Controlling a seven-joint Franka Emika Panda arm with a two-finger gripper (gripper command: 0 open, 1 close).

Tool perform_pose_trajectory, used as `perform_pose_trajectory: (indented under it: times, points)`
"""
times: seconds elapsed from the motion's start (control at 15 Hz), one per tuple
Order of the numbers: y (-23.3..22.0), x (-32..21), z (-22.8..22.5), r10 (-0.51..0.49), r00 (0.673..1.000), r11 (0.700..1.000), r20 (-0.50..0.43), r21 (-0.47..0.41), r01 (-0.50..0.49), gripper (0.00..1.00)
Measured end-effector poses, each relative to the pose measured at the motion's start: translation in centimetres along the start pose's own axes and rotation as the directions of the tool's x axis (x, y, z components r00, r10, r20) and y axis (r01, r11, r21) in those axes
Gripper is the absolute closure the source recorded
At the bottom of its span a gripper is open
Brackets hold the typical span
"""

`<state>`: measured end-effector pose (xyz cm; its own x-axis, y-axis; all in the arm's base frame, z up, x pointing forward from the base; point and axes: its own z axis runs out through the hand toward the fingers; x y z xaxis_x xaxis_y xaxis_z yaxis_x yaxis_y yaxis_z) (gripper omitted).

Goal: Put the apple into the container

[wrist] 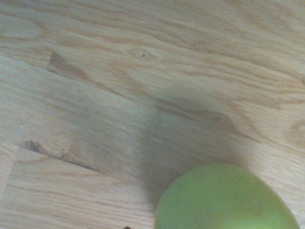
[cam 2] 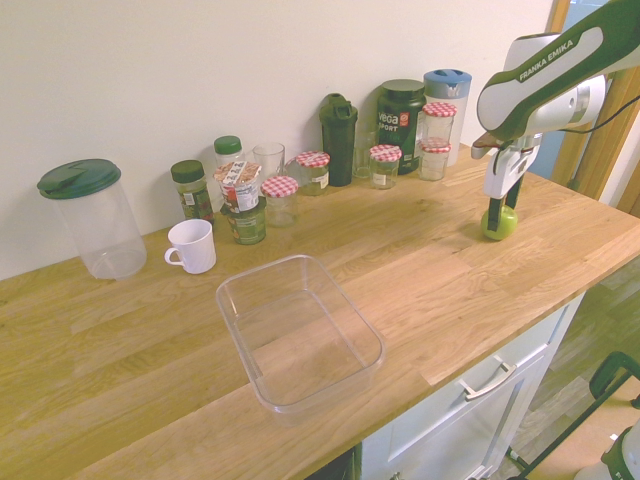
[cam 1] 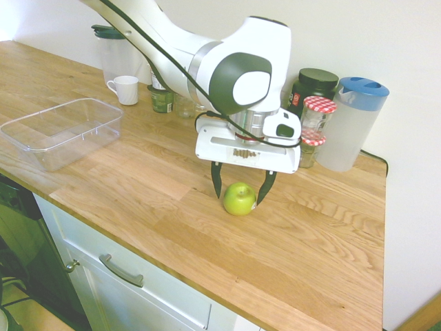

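Note:
The yellow-green apple (cam 1: 239, 198) (cam 2: 499, 223) (wrist: 228, 199) rests on the wooden counter toward its right end. My gripper (cam 1: 240, 189) (cam 2: 496, 207) has come down over it, open, with one dark finger on each side of the apple and not closed on it. The clear plastic container (cam 1: 60, 131) (cam 2: 298, 330) stands empty near the counter's front edge, far from the apple toward the other end.
Along the back wall stand glass jars with red-checked lids (cam 1: 318, 110), a frosted jug with a blue lid (cam 1: 351, 124), a black tub (cam 1: 313, 84), a white mug (cam 1: 126, 89) and a green-lidded jug (cam 2: 88, 218). Bare wood lies between apple and container.

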<state>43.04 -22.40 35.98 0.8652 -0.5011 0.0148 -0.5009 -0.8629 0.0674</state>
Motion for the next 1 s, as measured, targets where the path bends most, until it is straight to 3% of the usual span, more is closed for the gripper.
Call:
perform_pose_trajectory:
  times: [0.67,1.0]
  points:
    - [-0.7,0.4,1.6,0.056,0.998,0.998,0.009,0.006,-0.056,1.00]
    - [-2.0,1.1,-2.6,0.085,0.996,0.996,-0.031,0.043,-0.084,1.00]
